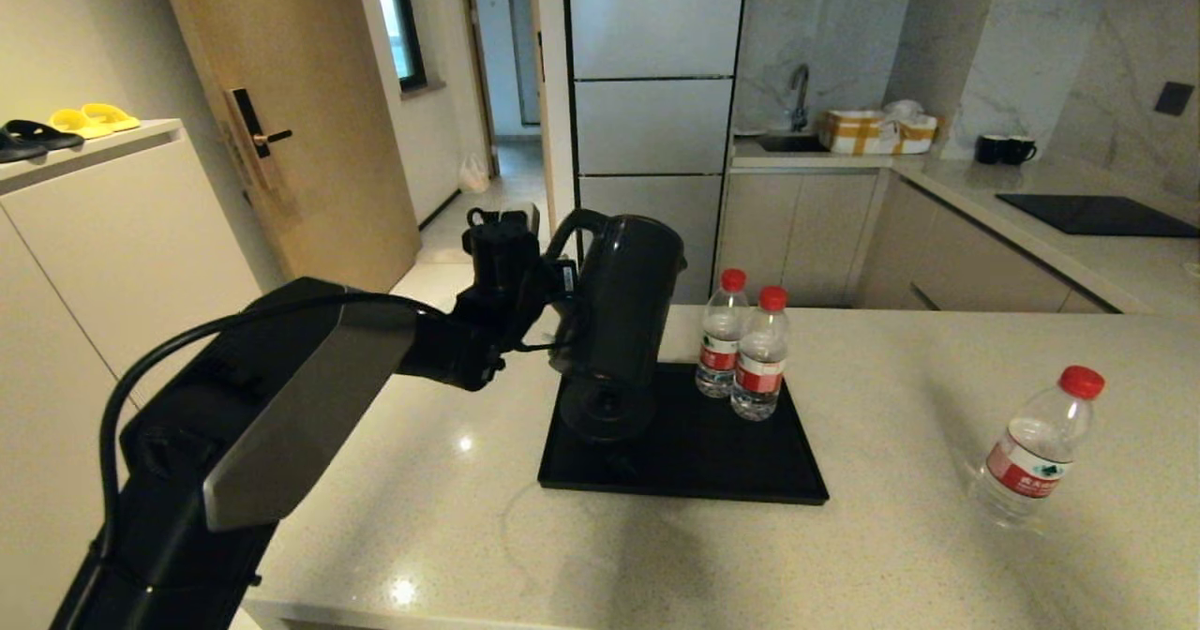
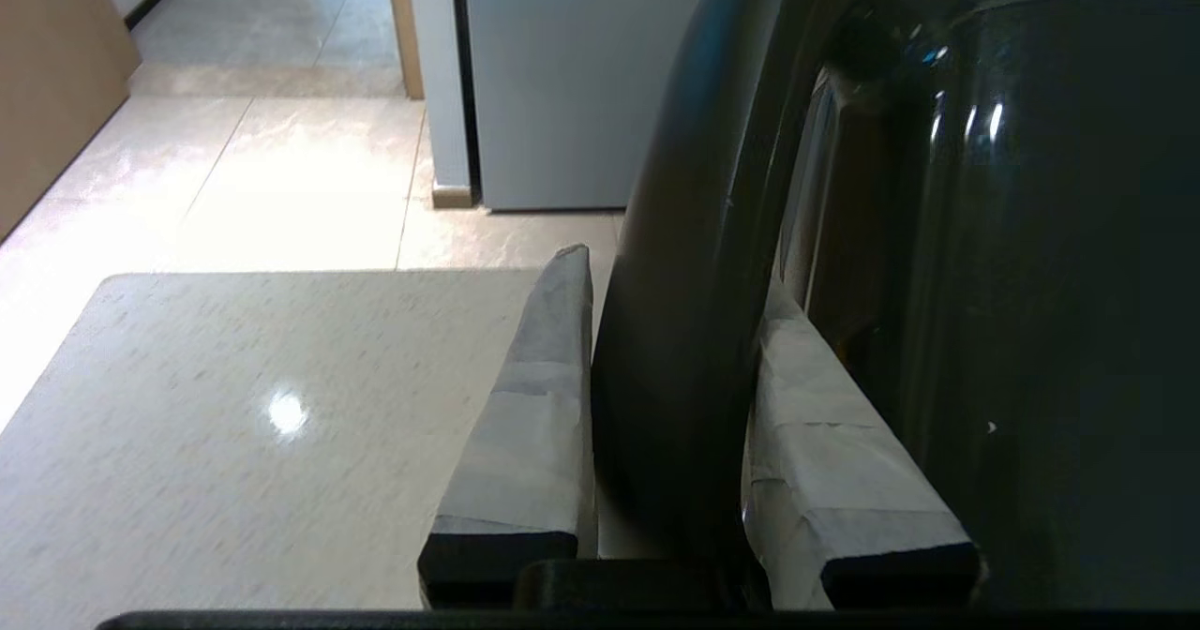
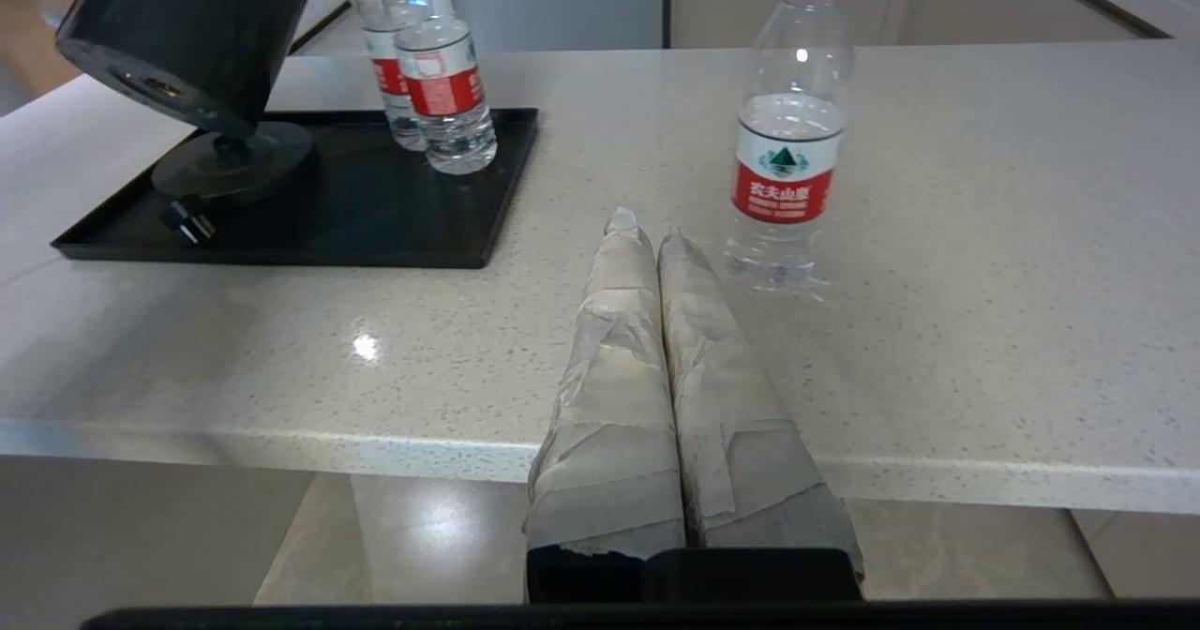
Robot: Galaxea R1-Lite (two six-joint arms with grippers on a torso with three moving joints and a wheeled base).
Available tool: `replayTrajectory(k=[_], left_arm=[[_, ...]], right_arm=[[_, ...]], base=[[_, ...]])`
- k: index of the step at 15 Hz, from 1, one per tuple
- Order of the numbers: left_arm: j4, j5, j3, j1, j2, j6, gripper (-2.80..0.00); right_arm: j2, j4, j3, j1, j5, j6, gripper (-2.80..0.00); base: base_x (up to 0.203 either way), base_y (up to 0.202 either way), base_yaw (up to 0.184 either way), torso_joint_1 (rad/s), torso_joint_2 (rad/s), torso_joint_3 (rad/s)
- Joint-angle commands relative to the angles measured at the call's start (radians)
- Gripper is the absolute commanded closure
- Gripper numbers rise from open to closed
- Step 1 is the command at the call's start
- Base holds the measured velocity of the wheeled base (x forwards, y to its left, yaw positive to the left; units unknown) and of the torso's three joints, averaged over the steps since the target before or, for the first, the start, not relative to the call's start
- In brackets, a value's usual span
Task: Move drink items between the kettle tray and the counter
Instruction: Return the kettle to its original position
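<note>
My left gripper [image 1: 561, 285] [image 2: 675, 278] is shut on the loop handle of the black kettle [image 1: 619, 307] [image 2: 1050, 283]. The kettle hangs tilted just above the round base disc [image 1: 605, 416] [image 3: 234, 157] on the black kettle tray [image 1: 712, 466] [image 3: 375, 208]. Two red-capped water bottles [image 1: 722, 344] [image 1: 761, 356] [image 3: 445, 77] stand together at the tray's far side. A third bottle [image 1: 1036, 452] [image 3: 792, 133] stands on the beige counter [image 1: 891, 536] [image 3: 984, 283], to the right. My right gripper [image 3: 647, 222] is shut on nothing, at the counter's front edge just left of that bottle.
Two black mugs [image 1: 1003, 149] and a black cooktop panel [image 1: 1097, 215] lie on the far right worktop, and a striped box [image 1: 877, 131] by the sink. A cream cabinet [image 1: 103, 217] with shoes stands left. The base's plug [image 3: 187, 222] lies on the tray.
</note>
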Motion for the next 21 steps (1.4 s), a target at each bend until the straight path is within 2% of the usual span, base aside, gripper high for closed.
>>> replayTrajectory(k=[1,3,10,13,16,18,21], left_arm=[[-0.003,0.016,-0.106,-0.005,0.079,0.011,0.00],[-0.001,0.055,-0.152,-0.009,0.103,0.030,0.00],[0.017,0.051,-0.152,-0.008,0.112,0.033,0.00],[0.011,0.073,-0.143,-0.023,0.120,0.031,0.00],[0.000,0.126,-0.096,-0.026,0.105,0.032,0.00],[-0.012,0.131,-0.006,-0.034,0.064,0.031,0.00],[-0.089,0.135,0.114,-0.047,0.011,0.034,0.00]], right_arm=[[0.000,0.000,0.002,0.000,0.000,0.000,0.00],[0.000,0.000,0.002,0.000,0.000,0.000,0.00],[0.000,0.000,0.002,0.000,0.000,0.000,0.00],[0.000,0.000,0.002,0.000,0.000,0.000,0.00],[0.000,0.000,0.002,0.000,0.000,0.000,0.00],[0.000,0.000,0.002,0.000,0.000,0.000,0.00],[0.000,0.000,0.002,0.000,0.000,0.000,0.00]], base=[[0.000,0.000,0.000,0.000,0.00,0.000],[0.000,0.000,0.000,0.000,0.00,0.000],[0.000,0.000,0.000,0.000,0.00,0.000],[0.000,0.000,0.000,0.000,0.00,0.000],[0.000,0.000,0.000,0.000,0.00,0.000],[0.000,0.000,0.000,0.000,0.00,0.000],[0.000,0.000,0.000,0.000,0.00,0.000]])
